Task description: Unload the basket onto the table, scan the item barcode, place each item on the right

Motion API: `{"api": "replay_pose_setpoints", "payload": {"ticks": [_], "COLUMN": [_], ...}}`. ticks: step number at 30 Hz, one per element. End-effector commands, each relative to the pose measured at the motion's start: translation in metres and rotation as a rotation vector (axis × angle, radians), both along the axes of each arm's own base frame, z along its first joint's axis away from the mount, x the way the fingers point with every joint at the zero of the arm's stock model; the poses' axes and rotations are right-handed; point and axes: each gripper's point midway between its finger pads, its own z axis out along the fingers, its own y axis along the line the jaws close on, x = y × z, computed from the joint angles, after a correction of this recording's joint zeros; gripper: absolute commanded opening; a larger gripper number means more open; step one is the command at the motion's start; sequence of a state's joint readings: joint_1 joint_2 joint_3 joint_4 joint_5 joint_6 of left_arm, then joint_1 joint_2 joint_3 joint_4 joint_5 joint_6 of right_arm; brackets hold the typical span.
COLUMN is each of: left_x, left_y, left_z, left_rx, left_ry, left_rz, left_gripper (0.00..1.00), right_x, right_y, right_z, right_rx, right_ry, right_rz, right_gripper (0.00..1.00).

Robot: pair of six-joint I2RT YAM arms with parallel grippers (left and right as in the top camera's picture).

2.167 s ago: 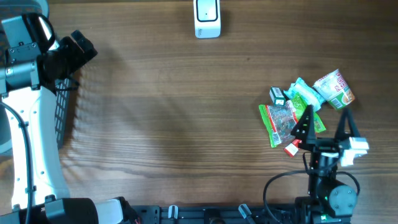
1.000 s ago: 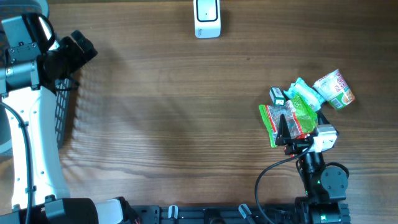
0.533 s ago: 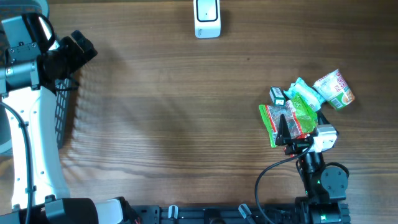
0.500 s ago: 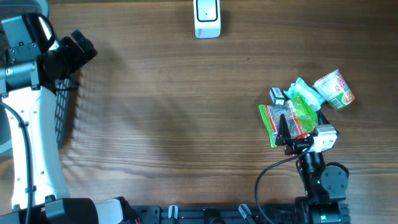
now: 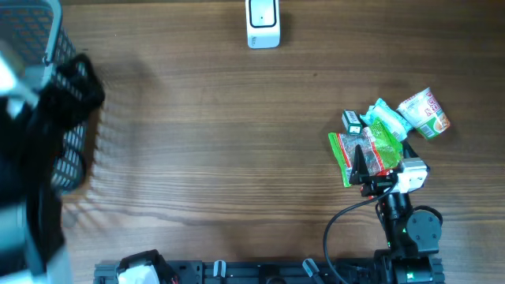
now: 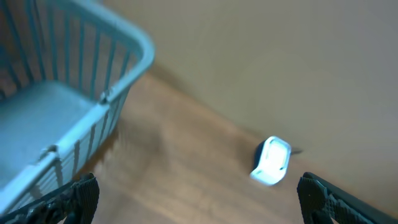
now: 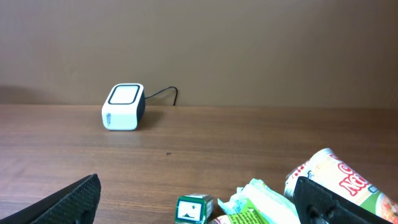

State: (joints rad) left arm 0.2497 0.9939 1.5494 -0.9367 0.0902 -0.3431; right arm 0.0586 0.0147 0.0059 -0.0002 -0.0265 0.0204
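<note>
Overhead: nothing scanned yet. Green foil snack packet (image 5: 343, 158) lies in right-side pile, well apart from white box scanner (image 5: 263, 24). Right gripper (image 7: 199, 202) wide over pile, left gripper (image 6: 199, 199) wide, both empty. Pick-up, scan remain.

Evenly, softly lit from above, with faint shadows beside the packets (image 5: 380, 140) on the table (image 5: 221, 134). Sharp in the right wrist view. Heavily motion-blurred overhead at the left arm (image 5: 35, 173) — and smeared throughout the left wrist view, with a soft-edged basket (image 6: 68, 106) and a washed-out, glowing scanner (image 6: 272, 162).
</note>
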Motion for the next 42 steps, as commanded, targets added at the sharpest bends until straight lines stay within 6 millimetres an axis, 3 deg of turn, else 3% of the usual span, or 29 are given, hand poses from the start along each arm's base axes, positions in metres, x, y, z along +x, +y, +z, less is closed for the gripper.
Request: {"api": "replay_pose_setpoints", "payload": {"ticks": [1, 6, 12, 15, 22, 27, 30, 37, 42], "left_x": [-0.039, -0.062, -0.087, -0.098, -0.113, -0.108, -0.103, -0.090, -0.078], "left_y": [-0.008, -0.015, -0.031, -0.036, -0.041, -0.041, -0.043, -0.060, -0.068], "left_z": [0.030, 0.036, 0.017, -0.006, -0.090, -0.117, -0.116, -0.085, -0.087], "left_rx": [0.031, 0.040, 0.033, 0.028, 0.009, 0.028, 0.047, 0.112, 0.130], "left_ry": [-0.119, -0.153, -0.146, -0.129, -0.079, -0.175, -0.288, -0.623, -0.736], "left_rz": [0.011, 0.005, -0.045, -0.061, -0.068, -0.073, -0.094, -0.206, -0.256], "left_gripper": [1.00, 1.00, 1.00, 1.00, 1.00, 1.00, 1.00, 1.00, 1.00], "right_x": [-0.001, -0.001, -0.001, -0.001, -0.001, -0.001, -0.001, -0.001, -0.001], "right_y": [0.002, 0.002, 0.002, 0.002, 0.002, 0.002, 0.002, 0.002, 0.002], "right_z": [0.002, 0.002, 0.002, 0.002, 0.002, 0.002, 0.002, 0.002, 0.002], "right_rx": [-0.013, -0.013, -0.013, -0.013, -0.013, -0.012, -0.012, -0.013, -0.013], "right_ry": [-0.010, -0.010, -0.010, -0.010, -0.010, -0.010, -0.010, -0.010, -0.010], "right_rz": [0.016, 0.016, 0.016, 0.016, 0.016, 0.016, 0.016, 0.016, 0.016], "right_gripper": [1.00, 1.00, 1.00, 1.00, 1.00, 1.00, 1.00, 1.00, 1.00]}}
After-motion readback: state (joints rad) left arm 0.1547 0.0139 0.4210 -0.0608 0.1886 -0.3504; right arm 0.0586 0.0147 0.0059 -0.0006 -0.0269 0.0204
